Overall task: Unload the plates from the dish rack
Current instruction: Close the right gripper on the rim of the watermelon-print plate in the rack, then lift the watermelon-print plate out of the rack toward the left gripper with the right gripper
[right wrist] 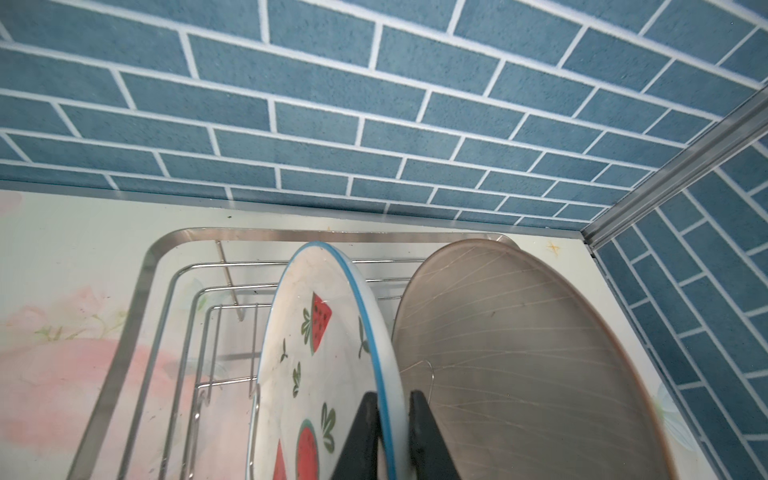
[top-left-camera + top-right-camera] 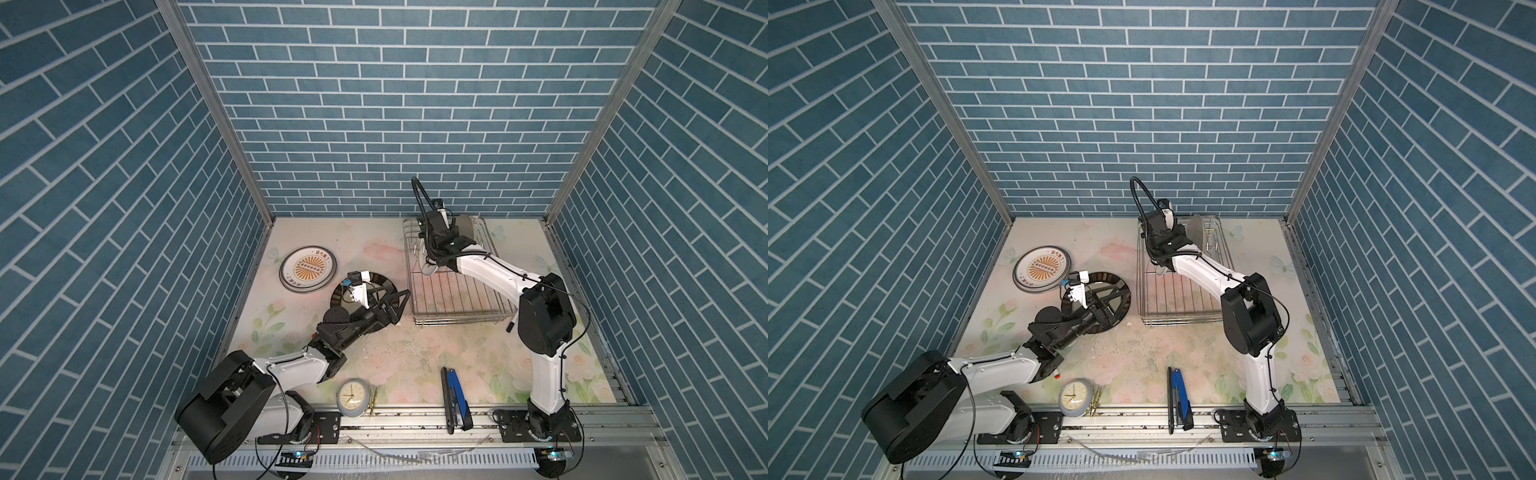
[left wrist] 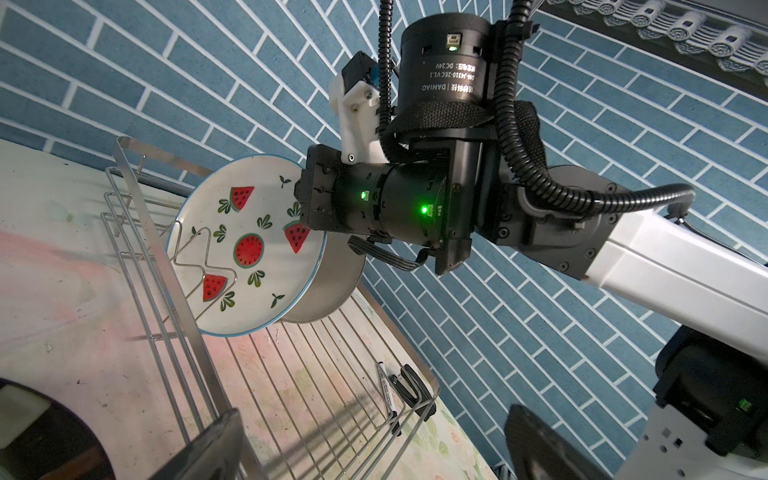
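The white round ceramic plate with red watermelon slices and a thin blue rim (image 1: 316, 353) stood on its edge among the prongs at the far end of the silver wire dish rack (image 2: 461, 320). The right gripper (image 1: 390, 399) was closed on its upper rim, one black finger on each face. Just to its right, close to the back wall, a plain greyish round plate with fine pale lines (image 1: 519, 353) leaned in the same rack. The rest of the rack looked bare down to its wire floor.

On the flowered table to the left of the rack, a white round plate with an orange sunburst motif (image 2: 307, 268) lay flat. It perhaps sat on another plate, but I could not be sure from above. Beside it lay a dark round plate with a banded rim (image 2: 386, 282), and over this plate hung the left gripper (image 2: 401, 307), its jaws spread wide and holding nothing.

So I judged the work to be well past the middle: at least two plates were out, the watermelon plate was gripped but not yet lifted out, and the grey one was untouched.
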Available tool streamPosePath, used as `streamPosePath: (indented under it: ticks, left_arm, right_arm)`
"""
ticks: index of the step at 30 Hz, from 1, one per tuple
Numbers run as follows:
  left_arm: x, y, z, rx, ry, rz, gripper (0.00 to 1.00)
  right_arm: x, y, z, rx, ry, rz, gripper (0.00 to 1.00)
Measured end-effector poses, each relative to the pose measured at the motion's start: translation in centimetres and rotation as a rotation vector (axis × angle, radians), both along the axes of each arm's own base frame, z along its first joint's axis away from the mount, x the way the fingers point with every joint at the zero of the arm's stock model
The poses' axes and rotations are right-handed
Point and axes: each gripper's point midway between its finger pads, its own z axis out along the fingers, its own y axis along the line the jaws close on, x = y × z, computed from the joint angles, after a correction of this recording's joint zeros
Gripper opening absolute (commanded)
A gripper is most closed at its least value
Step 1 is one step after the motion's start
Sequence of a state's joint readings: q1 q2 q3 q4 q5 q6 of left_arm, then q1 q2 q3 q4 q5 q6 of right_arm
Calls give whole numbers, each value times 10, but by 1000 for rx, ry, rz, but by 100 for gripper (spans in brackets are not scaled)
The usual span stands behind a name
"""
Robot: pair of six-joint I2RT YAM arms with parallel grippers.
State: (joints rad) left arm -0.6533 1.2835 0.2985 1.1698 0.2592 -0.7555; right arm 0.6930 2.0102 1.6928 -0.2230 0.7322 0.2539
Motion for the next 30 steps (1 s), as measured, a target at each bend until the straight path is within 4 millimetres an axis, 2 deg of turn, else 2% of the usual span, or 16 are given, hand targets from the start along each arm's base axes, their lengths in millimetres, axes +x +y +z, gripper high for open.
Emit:
streamPosePath:
  ticks: [11,30]
  left_arm:
    - [1,-1,2,-9,0,-4,100]
    - [3,-3,5,-13,1,-5,100]
  right_arm:
    - [0,3,3,1,-15,3,3]
    - [-6,12,11,-87,-49,50,0]
